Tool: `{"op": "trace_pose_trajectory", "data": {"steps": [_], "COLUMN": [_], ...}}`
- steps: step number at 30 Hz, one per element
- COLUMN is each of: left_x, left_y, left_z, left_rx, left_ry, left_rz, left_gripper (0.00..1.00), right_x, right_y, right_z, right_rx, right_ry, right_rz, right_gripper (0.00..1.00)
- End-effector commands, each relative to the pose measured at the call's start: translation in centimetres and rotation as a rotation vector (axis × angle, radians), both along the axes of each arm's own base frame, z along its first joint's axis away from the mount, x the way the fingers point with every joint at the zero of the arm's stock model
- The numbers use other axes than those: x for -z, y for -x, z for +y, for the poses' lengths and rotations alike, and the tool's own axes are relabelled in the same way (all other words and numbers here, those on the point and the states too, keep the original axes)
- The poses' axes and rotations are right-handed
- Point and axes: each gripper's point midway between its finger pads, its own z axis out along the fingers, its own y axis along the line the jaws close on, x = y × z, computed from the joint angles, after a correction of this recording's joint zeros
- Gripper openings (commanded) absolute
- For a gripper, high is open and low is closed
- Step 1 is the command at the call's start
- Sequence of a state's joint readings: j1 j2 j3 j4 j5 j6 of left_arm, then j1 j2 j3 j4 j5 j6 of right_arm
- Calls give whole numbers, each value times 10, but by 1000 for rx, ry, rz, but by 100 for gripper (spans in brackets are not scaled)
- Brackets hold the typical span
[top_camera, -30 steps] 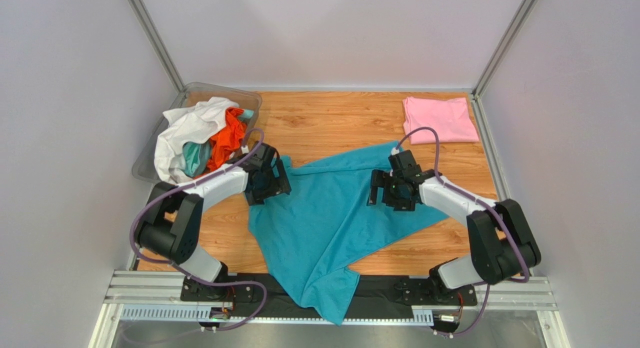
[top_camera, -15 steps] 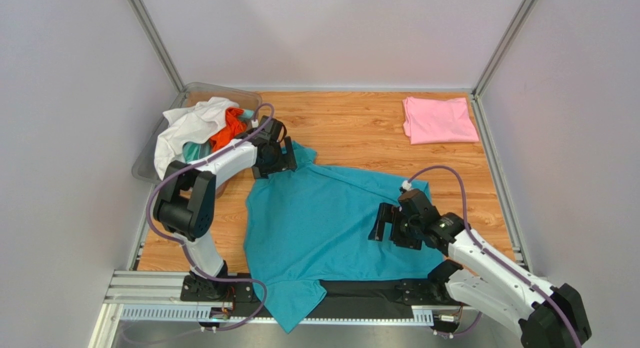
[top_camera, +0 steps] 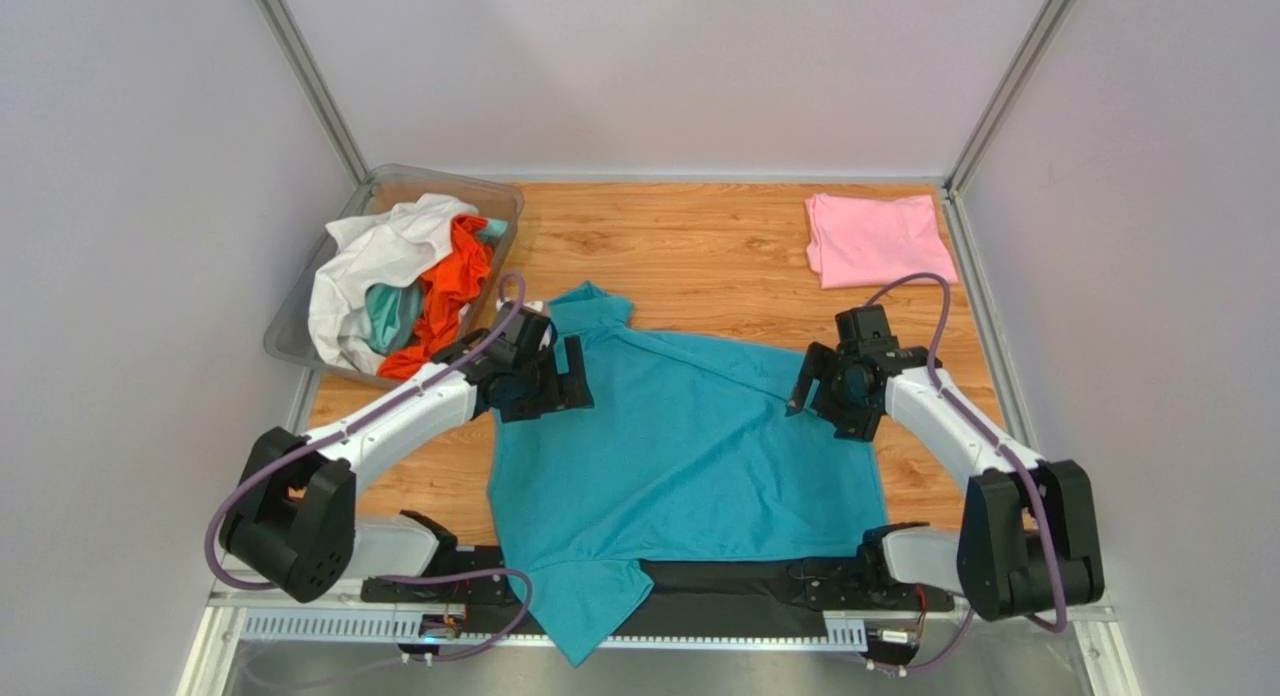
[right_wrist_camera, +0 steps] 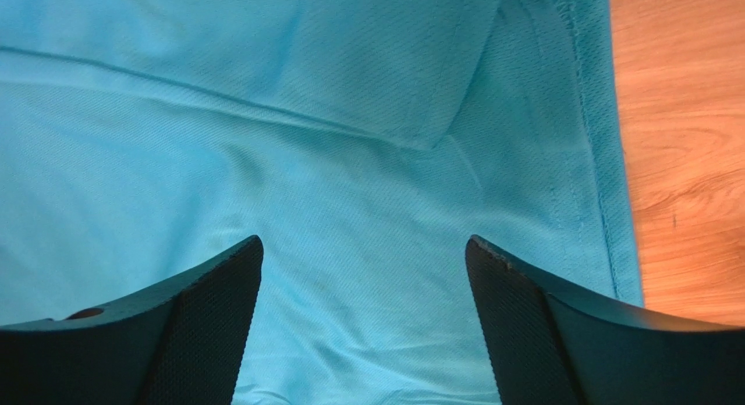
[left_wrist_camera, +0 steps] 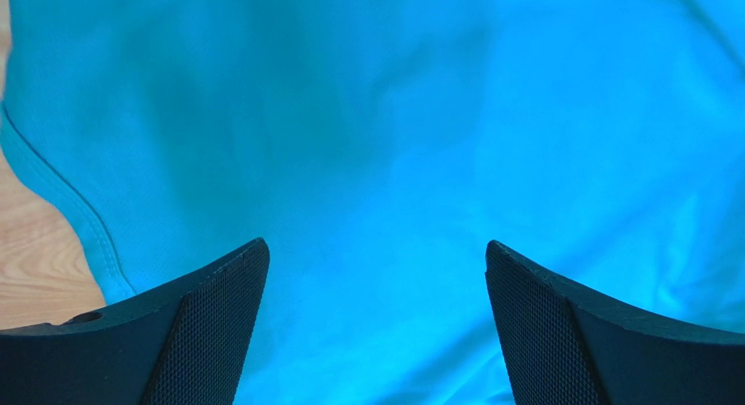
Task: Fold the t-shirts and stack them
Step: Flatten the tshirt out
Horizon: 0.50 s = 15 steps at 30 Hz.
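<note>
Covering the wooden tabletop's [top_camera: 691, 246] middle with a spread teal-blue fabric t-shirt [top_camera: 684, 456]. Heaping white, orange, aqua t-shirts [top_camera: 398, 269] in a clear plastic bin [top_camera: 504, 201], far left. Showing a folded pale pink t-shirt [top_camera: 879, 239] far right. Poising left gripper [top_camera: 559, 384] and right gripper [top_camera: 824, 393] over teal cloth, jaws wide, empty.

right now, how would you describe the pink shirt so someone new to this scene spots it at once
On the wooden table, go to the far right corner. The pink t-shirt lies there alone, folded flat. The teal t-shirt is spread out mid-table and the other shirts are heaped in the clear bin at far left.
</note>
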<state>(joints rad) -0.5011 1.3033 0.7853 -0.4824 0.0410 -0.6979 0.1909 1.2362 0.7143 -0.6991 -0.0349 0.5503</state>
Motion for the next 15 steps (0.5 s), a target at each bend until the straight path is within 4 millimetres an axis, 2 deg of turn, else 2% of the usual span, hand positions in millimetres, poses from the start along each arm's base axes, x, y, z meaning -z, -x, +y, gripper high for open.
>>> {"op": "trace_pose_trajectory", "data": {"steps": [1, 4, 6, 11, 15], "left_x": [7, 20, 29, 45, 50], "left_y": [3, 8, 11, 21, 25], "left_z": [-2, 0, 2, 13, 18], "left_rx": [-27, -26, -23, -34, -42], "left_ry": [35, 20, 1, -55, -74], "left_rz": [11, 36, 63, 109, 119], "left_gripper": [100, 100, 100, 100, 100], "right_x": [-5, 3, 8, 20, 21], "right_y": [-22, -30, -36, -46, -56], "right_z": [0, -5, -8, -16, -15], "right_rx": [-43, -42, -37, -24, -16], "right_ry": [-30, -19, -12, 13, -6], "right_rz": [-48, -52, -52, -25, -36], "right_gripper": [80, 66, 61, 60, 57]}}
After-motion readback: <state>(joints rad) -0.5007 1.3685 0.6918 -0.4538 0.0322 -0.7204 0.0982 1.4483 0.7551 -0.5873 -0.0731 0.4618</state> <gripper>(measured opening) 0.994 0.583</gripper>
